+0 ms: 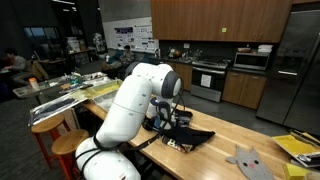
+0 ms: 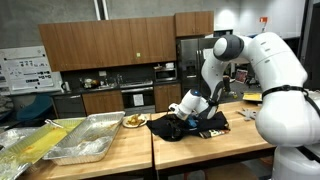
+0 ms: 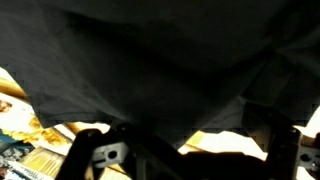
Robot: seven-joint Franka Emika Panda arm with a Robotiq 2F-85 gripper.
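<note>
A black cloth [image 1: 196, 136] lies crumpled on the wooden counter [image 1: 225, 135]; it shows in both exterior views [image 2: 182, 128]. My gripper [image 2: 191, 108] hangs low over the cloth, partly hidden behind the white arm [image 1: 135, 100]. In the wrist view the black cloth [image 3: 150, 60] fills nearly the whole picture, very close to the camera. My gripper [image 3: 190, 155] is open, with one finger [image 3: 95, 155] at the lower left and the other far apart at the lower right. Pale counter shows between them. I cannot tell whether the fingers touch the cloth.
A grey felt shape [image 1: 250, 160] and yellow sheets [image 1: 300, 148] lie further along the counter. Metal trays [image 2: 85, 140], one with a yellow cloth [image 2: 35, 142], and a plate of food [image 2: 133, 121] stand beside the black cloth. Round stools [image 1: 62, 140] stand by the counter's edge.
</note>
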